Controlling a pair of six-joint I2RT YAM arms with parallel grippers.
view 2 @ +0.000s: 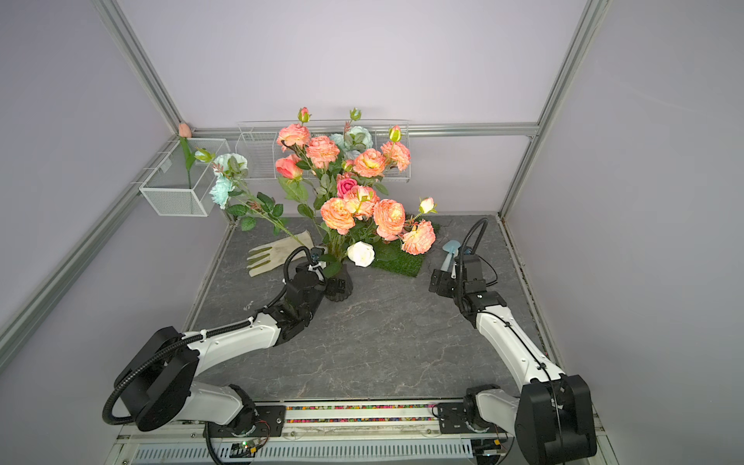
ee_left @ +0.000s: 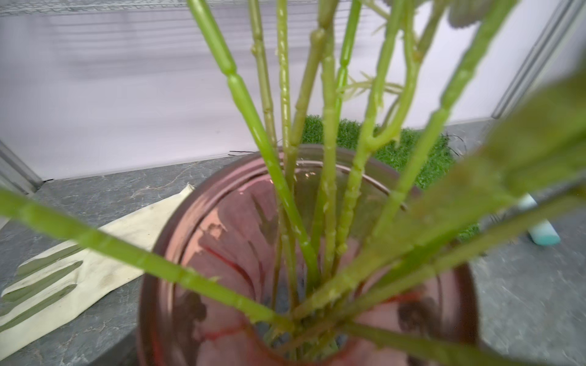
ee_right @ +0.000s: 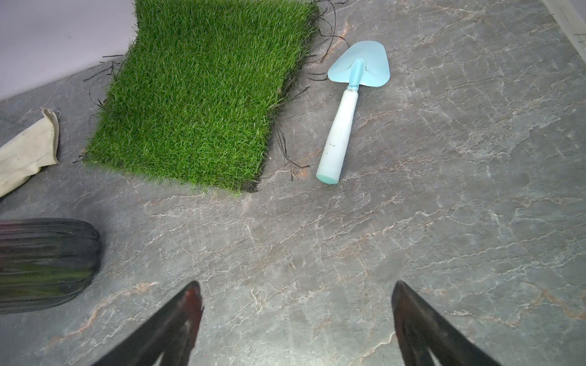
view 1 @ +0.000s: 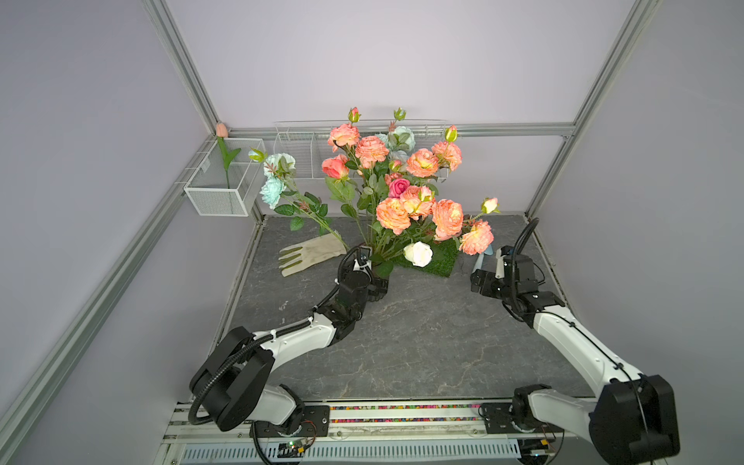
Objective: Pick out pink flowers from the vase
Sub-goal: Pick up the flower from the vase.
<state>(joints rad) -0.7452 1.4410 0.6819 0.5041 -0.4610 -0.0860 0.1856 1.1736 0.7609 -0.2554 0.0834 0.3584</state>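
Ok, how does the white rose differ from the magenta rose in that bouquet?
The white rose hangs lowest, at the front near the grass mat; the magenta rose sits higher, tucked among salmon-pink blooms. The white rose shows whole; the magenta rose is partly covered. Both are single open roses.

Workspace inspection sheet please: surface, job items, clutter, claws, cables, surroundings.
Surface: grey marbled tabletop, no spills seen.
Job's things: salmon-pink ruffled flower sprays all in the dark ribbed glass vase.
Clutter: cream fabric glove, green turf square, pale blue trowel on the tabletop; white rose, teal roses in the vase.
Claws: left claw at the vase body, grip unclear; right claw open, empty.
Cables: black corrugated conduit arching over each wrist.
Surroundings: lilac walls, aluminium frame, white mesh basket holding a peach tulip.
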